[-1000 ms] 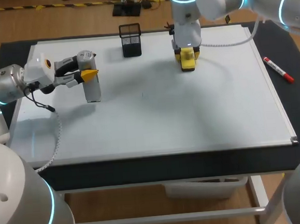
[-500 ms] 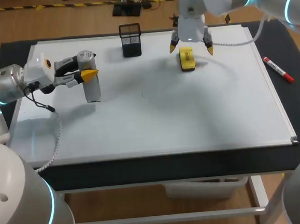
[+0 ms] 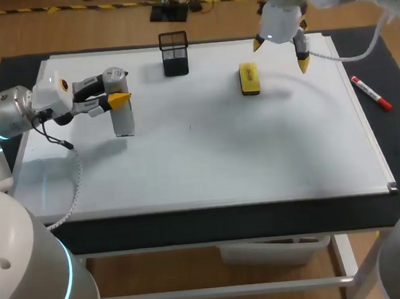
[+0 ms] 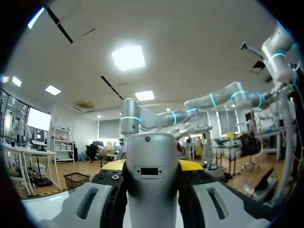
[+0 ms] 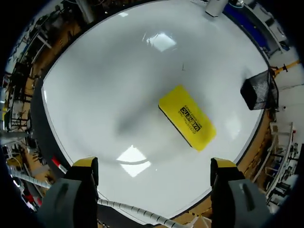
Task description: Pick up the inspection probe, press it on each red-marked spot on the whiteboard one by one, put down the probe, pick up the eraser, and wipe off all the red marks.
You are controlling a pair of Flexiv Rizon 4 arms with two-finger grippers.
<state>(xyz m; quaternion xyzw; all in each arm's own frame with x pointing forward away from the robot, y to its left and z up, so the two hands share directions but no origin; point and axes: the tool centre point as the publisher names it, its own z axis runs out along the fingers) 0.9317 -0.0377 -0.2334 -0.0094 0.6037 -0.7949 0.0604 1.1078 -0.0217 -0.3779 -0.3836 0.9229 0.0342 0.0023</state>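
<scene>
The yellow eraser (image 3: 249, 78) lies flat on the whiteboard (image 3: 256, 152) at the back, right of the middle. My right gripper (image 3: 280, 54) hangs open above and just to the right of it, holding nothing. In the right wrist view the eraser (image 5: 186, 117) lies on the board ahead of the wide-open gripper (image 5: 154, 166). My left gripper (image 3: 118, 99) is shut on the silver inspection probe (image 3: 122, 117), held upright over the board's left part. The left wrist view has the probe (image 4: 152, 175) clamped between the fingers. I see no red marks on the board.
A black mesh pen cup (image 3: 174, 53) stands at the board's back edge, between the two grippers. A red marker (image 3: 371, 92) lies on the black table right of the board. The mesh cup (image 5: 260, 90) also shows beyond the eraser.
My right gripper opened and let go of the eraser, then rose and moved off to the right. The eraser stays on the board. The left arm and probe have not moved.
</scene>
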